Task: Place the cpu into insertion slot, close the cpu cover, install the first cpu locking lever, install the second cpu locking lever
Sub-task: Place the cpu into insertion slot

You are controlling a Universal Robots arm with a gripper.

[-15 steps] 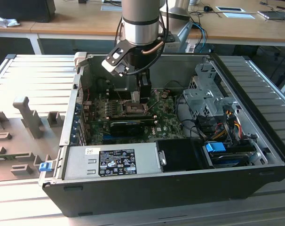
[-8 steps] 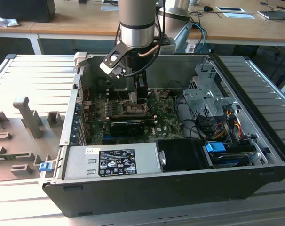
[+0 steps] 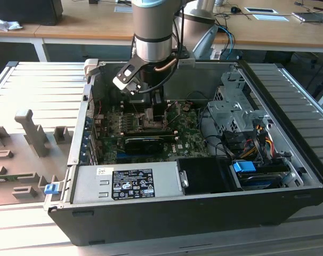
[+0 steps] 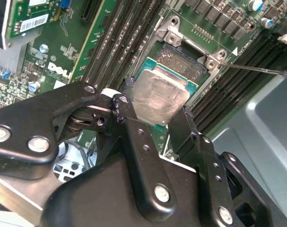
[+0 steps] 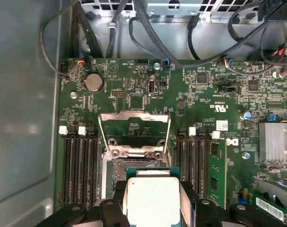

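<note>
The gripper (image 4: 154, 112) clasps the cpu (image 4: 160, 94) by its edges, over the insertion slot (image 4: 183, 59). The first wrist view adds the cpu cover (image 5: 134, 115), standing open.

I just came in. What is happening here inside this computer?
A robot arm reaches into an open computer case. Its gripper holds the chip by two opposite edges, over the socket and not yet seated in it. The socket's metal cover stands open.
</note>
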